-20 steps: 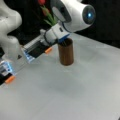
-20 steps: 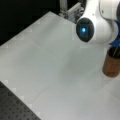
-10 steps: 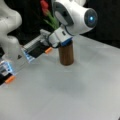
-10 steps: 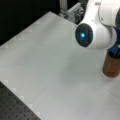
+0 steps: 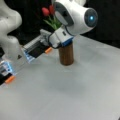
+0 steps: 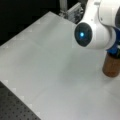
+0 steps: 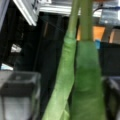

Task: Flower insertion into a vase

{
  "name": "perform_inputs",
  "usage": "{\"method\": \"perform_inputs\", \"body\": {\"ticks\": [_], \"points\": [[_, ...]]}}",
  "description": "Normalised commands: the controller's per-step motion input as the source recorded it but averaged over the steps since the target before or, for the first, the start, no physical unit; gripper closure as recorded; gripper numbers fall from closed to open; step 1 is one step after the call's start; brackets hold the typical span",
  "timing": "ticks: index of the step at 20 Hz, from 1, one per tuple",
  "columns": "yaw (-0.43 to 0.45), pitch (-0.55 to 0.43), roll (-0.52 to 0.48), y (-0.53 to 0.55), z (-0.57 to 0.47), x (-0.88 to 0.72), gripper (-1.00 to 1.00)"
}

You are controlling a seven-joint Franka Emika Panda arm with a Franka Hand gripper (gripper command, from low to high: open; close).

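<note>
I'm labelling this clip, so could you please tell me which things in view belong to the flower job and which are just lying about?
Belongs to the job:
- flowers, red with green stems
- vase, brown, upright
- tool, just above the vase

Lying about:
- table
- orange pieces at a front view's left

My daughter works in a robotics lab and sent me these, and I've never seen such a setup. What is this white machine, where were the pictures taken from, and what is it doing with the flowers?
The white machine is a robot arm; the glowing blue dot is a light on one of its joints. Two pictures come from cameras standing off the arm and looking at a pale table. The third comes from a camera on the arm's wrist, so it sees the green stems right up close.

On the table stands a brown vase, also visible in a front view at its right edge. The gripper sits just above the vase's top, with red tulips and green leaves rising behind it. The stems run past the wrist camera, the jaws are opening to let them go, and the jaws themselves show at the bottom corners of that view.
</note>
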Motion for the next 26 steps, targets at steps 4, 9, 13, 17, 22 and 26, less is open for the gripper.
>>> {"method": "perform_inputs", "body": {"ticks": [4, 9, 13, 17, 22, 26], "points": [[0.051, 0.092, -0.184, -0.07, 0.12, 0.22, -1.0], [0.051, 0.084, -0.209, -0.09, 0.19, 0.28, -1.0], [0.021, -0.114, -0.329, -0.08, 0.22, 0.29, -1.0], [-0.016, -0.227, -0.402, -0.04, 0.15, 0.2, -1.0], [0.018, -0.621, -0.55, -0.04, 0.1, 0.14, -1.0], [0.135, -0.801, -0.588, -0.06, 0.13, 0.04, -1.0]]}}
